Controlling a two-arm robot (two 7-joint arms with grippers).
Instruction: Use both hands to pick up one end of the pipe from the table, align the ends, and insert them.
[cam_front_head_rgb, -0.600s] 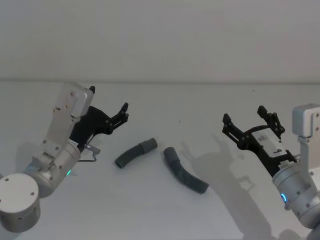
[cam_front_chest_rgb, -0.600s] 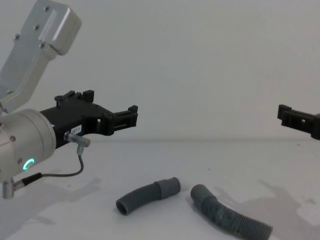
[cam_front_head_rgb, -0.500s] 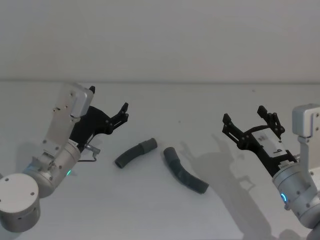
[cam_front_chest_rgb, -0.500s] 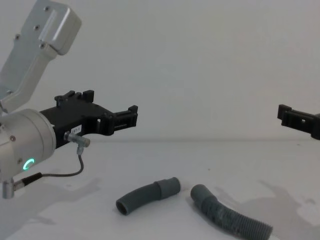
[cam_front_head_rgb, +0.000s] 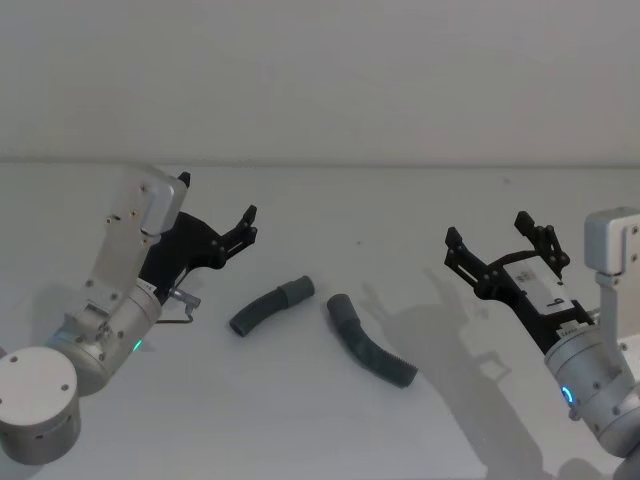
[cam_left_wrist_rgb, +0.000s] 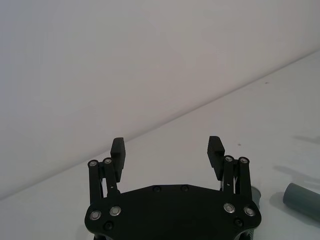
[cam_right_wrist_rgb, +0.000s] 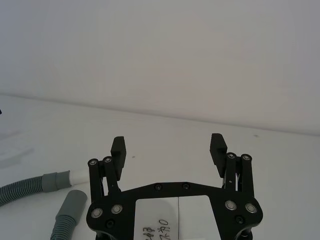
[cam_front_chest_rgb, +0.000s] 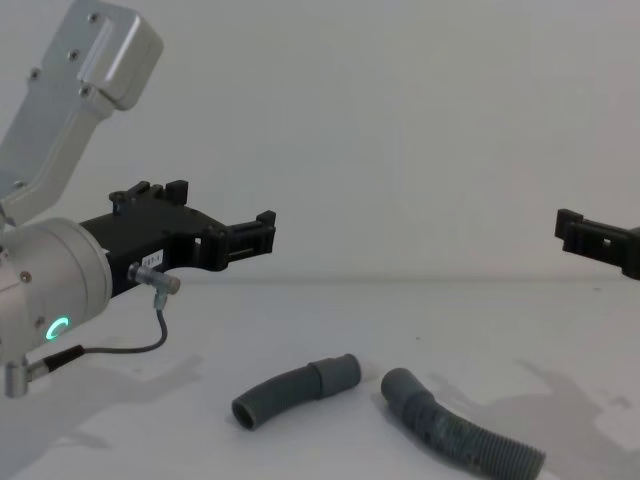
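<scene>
Left gripper (cam_front_head_rgb: 217, 197) hovers over the left side of the table (cam_front_head_rgb: 300, 430); fingers spread wide, nothing between them. Right gripper (cam_front_head_rgb: 487, 229) hovers on the right; fingers equally wide apart, also empty. Both pipe pieces lie flat on the table between my two grippers, neither touched. Left pipe piece (cam_front_head_rgb: 262, 310) is just nearer than, and right of, the left gripper; its cuff (cam_front_head_rgb: 297, 290) is at its far right end. Right pipe piece (cam_front_head_rgb: 372, 345) curves off toward the near right; its cuff (cam_front_head_rgb: 339, 306) is at its far left end. The two cuffs are near each other but apart, and not in line. The right wrist view shows a white tip (cam_right_wrist_rgb: 78, 175) sticking out of the left piece's cuff.

Writing: the white label (cam_right_wrist_rgb: 170, 215) on the right gripper body carries handwritten digits, cut by the frame edge; can't read them reliably. The small white sticker (cam_front_chest_rgb: 150, 260) on the left gripper is too small to read. Green ring light (cam_front_chest_rgb: 60, 326) is lit on the left wrist.
</scene>
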